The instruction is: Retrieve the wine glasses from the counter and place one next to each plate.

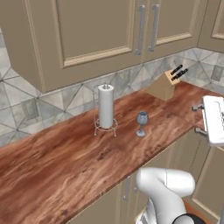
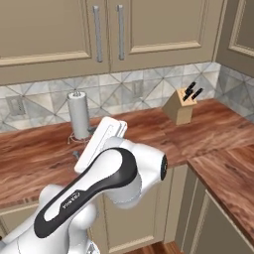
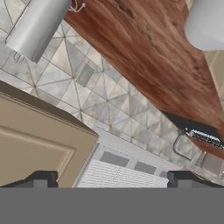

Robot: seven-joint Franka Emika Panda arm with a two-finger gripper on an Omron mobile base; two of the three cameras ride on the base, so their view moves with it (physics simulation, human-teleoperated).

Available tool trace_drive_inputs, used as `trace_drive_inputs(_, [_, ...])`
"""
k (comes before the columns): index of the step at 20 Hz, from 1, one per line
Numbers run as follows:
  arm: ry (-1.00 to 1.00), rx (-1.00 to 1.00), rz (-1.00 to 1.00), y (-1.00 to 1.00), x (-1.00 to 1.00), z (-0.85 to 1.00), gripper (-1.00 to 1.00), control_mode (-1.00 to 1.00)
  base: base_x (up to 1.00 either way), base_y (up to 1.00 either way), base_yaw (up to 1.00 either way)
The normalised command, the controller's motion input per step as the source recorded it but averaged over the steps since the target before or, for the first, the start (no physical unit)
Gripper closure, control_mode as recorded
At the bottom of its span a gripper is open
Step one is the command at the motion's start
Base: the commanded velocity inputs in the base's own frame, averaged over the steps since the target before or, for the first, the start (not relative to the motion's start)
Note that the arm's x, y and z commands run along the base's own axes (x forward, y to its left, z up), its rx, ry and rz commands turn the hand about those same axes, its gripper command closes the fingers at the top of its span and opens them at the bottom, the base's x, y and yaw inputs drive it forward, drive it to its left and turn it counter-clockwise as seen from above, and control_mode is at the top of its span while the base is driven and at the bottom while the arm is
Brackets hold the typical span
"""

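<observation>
You're early in this one, by the look of it. One wine glass (image 1: 141,123) stands upright on the counter (image 1: 65,162), just beside the paper-towel roll (image 1: 105,106) in its wire stand, with the knife block (image 1: 163,85) further along by the backsplash. Nothing is touching that glass; it stands free on its foot.

Your claw (image 3: 111,178) is wide open and empty: in the hand view the two dark tips sit far apart at the bottom, with nothing between them. That camera is rolled right over, looking across the tiled backsplash (image 3: 109,105) and a cabinet door, with the paper-towel roll in its upper left corner. So the hand isn't aimed at the glass yet. In the left base view the white hand hangs at the right edge, well apart from the glass.

As for the tally: I can't see a second glass here, and no plates are in sight either, so I can't tell whether one has already been delivered. What's plainly left is this glass. My read is you'll need to swing the hand round, line up on the stem or bowl, and close gently.
</observation>
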Motion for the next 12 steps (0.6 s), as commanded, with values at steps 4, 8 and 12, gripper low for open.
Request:
trace_drive_inputs(4, [0.00,0.00,-0.03,0.00,0.09,-0.03,-1.00,-1.00,0.18,0.01,-0.15])
trace_drive_inputs(8, [0.00,0.00,-0.04,-0.05,0.49,-0.25,-1.00,-1.00,0.00,0.00,0.00])
trace_drive_inputs(12, [0.04,0.00,-0.03,-0.04,0.42,-0.33,-1.00,-1.00,0.00,0.00,0.00])
